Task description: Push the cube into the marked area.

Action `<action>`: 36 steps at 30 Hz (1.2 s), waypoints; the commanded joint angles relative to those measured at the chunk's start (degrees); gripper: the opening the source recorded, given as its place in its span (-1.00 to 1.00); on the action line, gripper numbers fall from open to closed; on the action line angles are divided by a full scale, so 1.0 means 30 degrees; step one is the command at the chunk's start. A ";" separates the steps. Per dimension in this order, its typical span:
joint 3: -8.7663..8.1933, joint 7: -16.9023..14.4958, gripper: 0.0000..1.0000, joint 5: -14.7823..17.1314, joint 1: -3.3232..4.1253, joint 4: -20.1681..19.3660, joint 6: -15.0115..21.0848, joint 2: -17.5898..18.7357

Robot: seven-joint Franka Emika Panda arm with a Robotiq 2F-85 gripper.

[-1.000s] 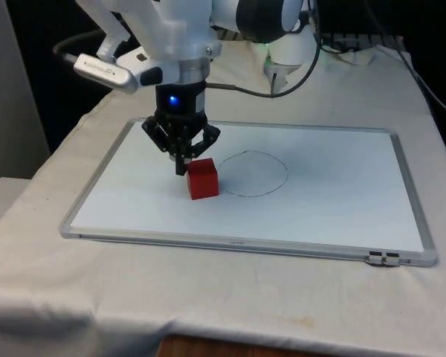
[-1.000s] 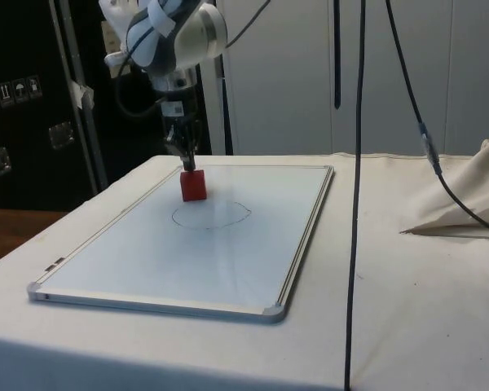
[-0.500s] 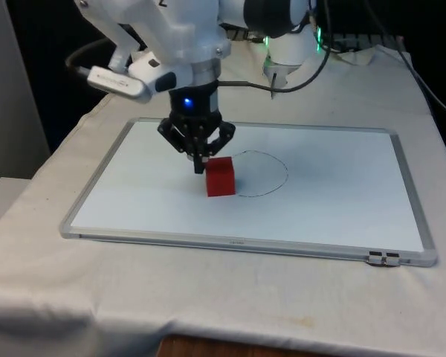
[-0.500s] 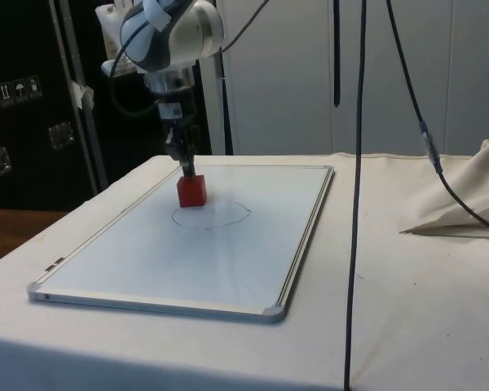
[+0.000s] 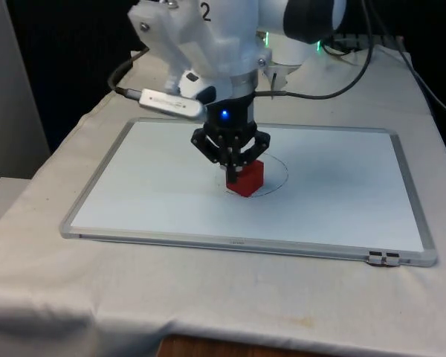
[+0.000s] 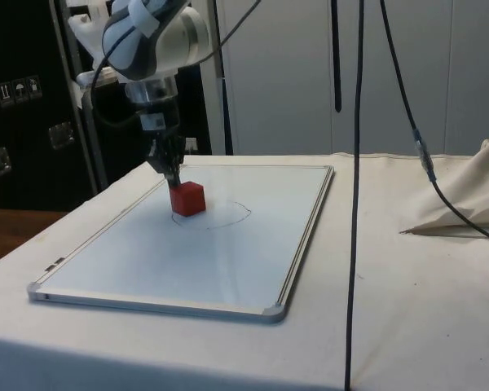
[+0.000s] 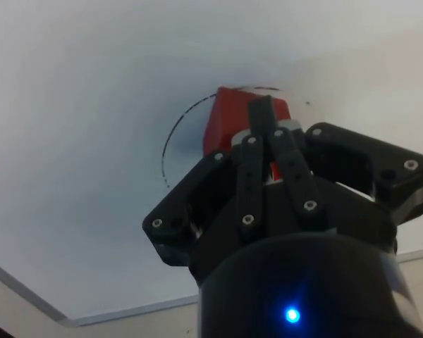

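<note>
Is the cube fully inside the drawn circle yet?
Only partly: the red cube straddles the drawn circle at its edge on the front view's left, with the gripper at its front left side.

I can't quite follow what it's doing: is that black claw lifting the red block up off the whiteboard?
No: in the side view the red cube sits flat on the whiteboard, with the closed gripper pressed against its side.

A table (image 5: 52,297) draped in a white cloth (image 6: 407,326) is carrying a whiteboard (image 5: 342,193) with a pale metal frame, lying flat on the cloth. A crumpled heap of white fabric (image 6: 464,199) is resting on the cloth, well apart from the board.
</note>
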 commanded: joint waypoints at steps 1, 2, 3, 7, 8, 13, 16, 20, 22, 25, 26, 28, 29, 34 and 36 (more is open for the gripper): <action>-0.0057 0.0076 -1.00 -0.0095 0.0191 -0.0229 0.0000 -0.0153; 0.0038 0.0038 -1.00 -0.0057 0.0038 -0.0019 -0.0038 -0.0019; 0.0076 0.0057 -1.00 -0.0115 0.0095 -0.0038 -0.0057 -0.0038; 0.0076 0.0115 -1.00 -0.0382 0.0497 -0.0535 -0.0153 -0.0401; 0.0095 0.0095 -1.00 -0.0420 0.0535 -0.0592 -0.0210 -0.0458; 0.0153 0.0000 -1.00 -0.0745 0.0516 -0.0898 -0.0477 -0.0592; 0.0153 0.0000 -1.00 -0.0879 0.0477 -0.0936 -0.0611 -0.0516; 0.0115 0.0134 -1.00 -0.1241 0.0458 -0.0879 -0.0936 -0.0382; 0.0115 0.0191 -1.00 -0.1337 0.0458 -0.0840 -0.0993 -0.0382; 0.0115 0.0401 -1.00 -0.1547 0.0535 -0.0688 -0.1184 -0.0573; 0.0115 0.0439 -1.00 -0.1547 0.0554 -0.0592 -0.1241 -0.0630; 0.0076 0.0401 -1.00 -0.1604 0.0554 -0.0439 -0.1413 -0.0783; 0.0057 0.0325 -1.00 -0.1738 0.0516 -0.0325 -0.1604 -0.0936; 0.0038 0.0172 -1.00 -0.2044 0.0554 -0.0306 -0.1891 -0.1356; 0.0038 0.0019 -1.00 -0.2349 0.0554 -0.0306 -0.2139 -0.1738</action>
